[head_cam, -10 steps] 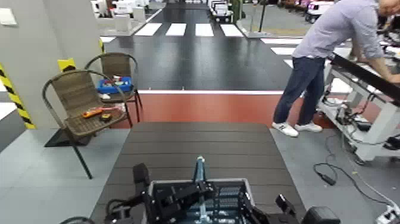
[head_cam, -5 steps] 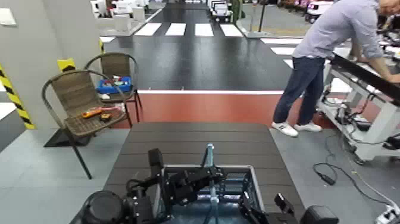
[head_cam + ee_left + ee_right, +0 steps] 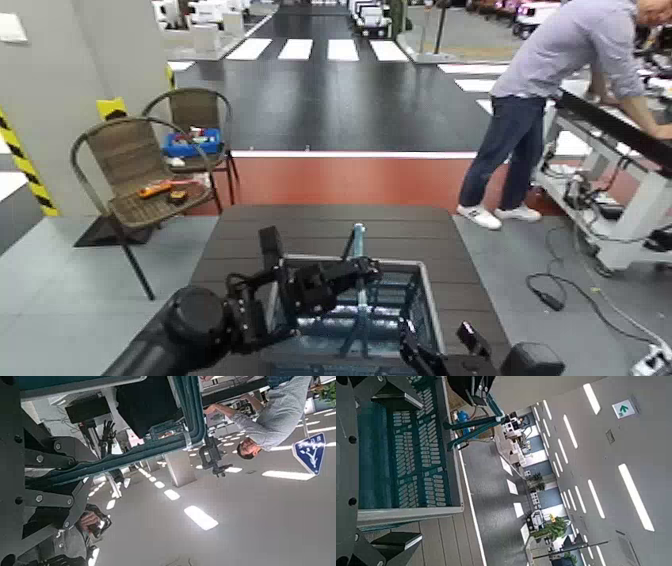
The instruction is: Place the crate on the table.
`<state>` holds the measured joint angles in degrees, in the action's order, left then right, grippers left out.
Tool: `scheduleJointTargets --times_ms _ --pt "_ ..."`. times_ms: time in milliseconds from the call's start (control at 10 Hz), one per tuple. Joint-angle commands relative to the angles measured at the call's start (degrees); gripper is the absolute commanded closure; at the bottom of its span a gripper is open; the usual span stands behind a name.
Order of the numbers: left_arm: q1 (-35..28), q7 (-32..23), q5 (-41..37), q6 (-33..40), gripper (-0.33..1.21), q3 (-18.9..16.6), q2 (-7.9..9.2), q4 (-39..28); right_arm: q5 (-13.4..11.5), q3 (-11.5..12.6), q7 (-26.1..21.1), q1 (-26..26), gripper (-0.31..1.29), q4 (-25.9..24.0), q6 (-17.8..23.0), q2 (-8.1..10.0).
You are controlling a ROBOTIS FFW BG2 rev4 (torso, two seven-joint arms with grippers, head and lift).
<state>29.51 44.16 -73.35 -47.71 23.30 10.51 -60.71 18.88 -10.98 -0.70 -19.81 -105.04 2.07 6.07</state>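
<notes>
The crate point(image 3: 432, 296), grey-rimmed with dark teal lattice sides and an upright blue-teal handle point(image 3: 355, 245), is at the near end of the dark slatted table point(image 3: 330, 225). I cannot tell whether it rests on the top or hangs just above it. My left gripper point(image 3: 335, 275) reaches in from the left and is shut on the crate near the handle. The crate's teal bars point(image 3: 189, 412) show close in the left wrist view. My right gripper point(image 3: 425, 355) holds the crate's near right side. The lattice wall point(image 3: 407, 447) shows in the left part of the right wrist view.
Two wicker chairs point(image 3: 135, 165) stand left of the table, the farther one holding a small blue bin point(image 3: 192, 142) with red items. A person point(image 3: 540, 90) leans over a white workbench point(image 3: 620, 150) at the right. Cables point(image 3: 560, 290) lie on the floor at the table's right.
The crate has moved forward over the table, away from me and slightly right. My left arm has swung far in from the left with it. The right gripper has barely shifted.
</notes>
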Motion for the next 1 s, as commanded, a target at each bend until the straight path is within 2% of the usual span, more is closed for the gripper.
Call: scheduleJointTargets --times_ms 100,400,1000 --pt "4.24 1.02 0.13 1.74 1.20 3.07 -0.84 6.31 0.19 -0.18 0.00 0.21 0.15 0.19 0.39 0.08" --pt "7.23 1.63 0.22 2.98 1.20 4.83 -1.72 11.23 0.37 -0.45 0.09 0.47 0.15 0.37 0.92 0.26" --pt "10.13 3.12 0.31 4.21 1.19 7.64 -2.69 16.68 0.54 -0.62 0.26 0.73 0.15 0.72 2.41 0.52"
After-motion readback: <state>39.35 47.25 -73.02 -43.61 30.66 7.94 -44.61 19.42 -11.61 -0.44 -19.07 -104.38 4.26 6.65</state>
